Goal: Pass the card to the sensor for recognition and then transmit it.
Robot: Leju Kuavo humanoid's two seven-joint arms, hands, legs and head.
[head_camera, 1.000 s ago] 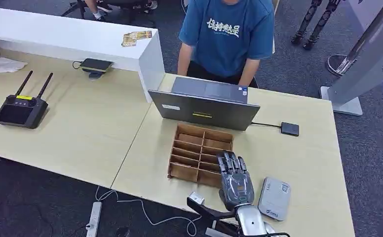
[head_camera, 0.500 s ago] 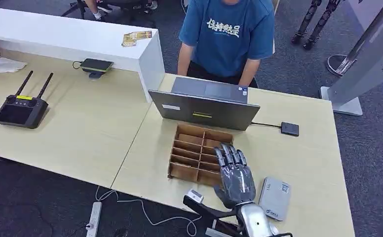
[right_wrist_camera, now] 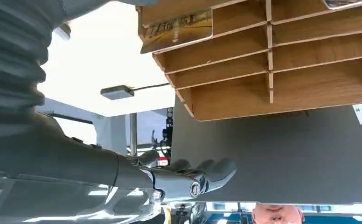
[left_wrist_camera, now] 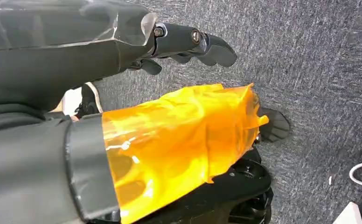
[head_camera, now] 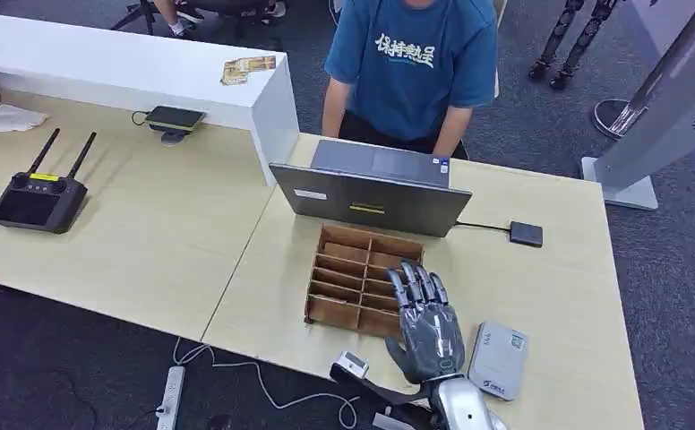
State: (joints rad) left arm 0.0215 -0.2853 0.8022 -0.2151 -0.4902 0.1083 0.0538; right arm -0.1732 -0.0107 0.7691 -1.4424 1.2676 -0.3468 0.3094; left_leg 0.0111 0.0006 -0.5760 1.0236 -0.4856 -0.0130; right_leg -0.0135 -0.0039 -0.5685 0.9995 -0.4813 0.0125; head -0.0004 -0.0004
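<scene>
While the right hand (head_camera: 426, 324) hovers with its fingers stretched flat and apart over the lower right corner of the wooden divider box (head_camera: 363, 281), near the middle of the head view, it holds nothing. Two cards show in the right wrist view, one standing in a slot toward the upper left of that frame, part of the other at the upper right edge. Which slots those are in the head view I cannot tell.

The chief risk, as I judge it, is a poor grasp. The slots are narrow and the fingers thick, so they may catch a partition or tip the whole box instead of lifting the card. A thin card pinched at its edge could also slip out on the way to the sensor. The grey reader (head_camera: 498, 359) lies flat at the lower right of the head view, just beside the hand, and the wrist could knock it. The laptop (head_camera: 373, 190) stands right behind the box, so a long reach forward may strike its lid.

The left hand (left_wrist_camera: 188, 44) hangs over grey carpet, fingers loosely extended and holding nothing.

Counted: one box, two cards seen, one grey reader, one laptop, one small black device (head_camera: 526, 234) on a cable, one person (head_camera: 412, 63) behind the table (head_camera: 559, 287).
</scene>
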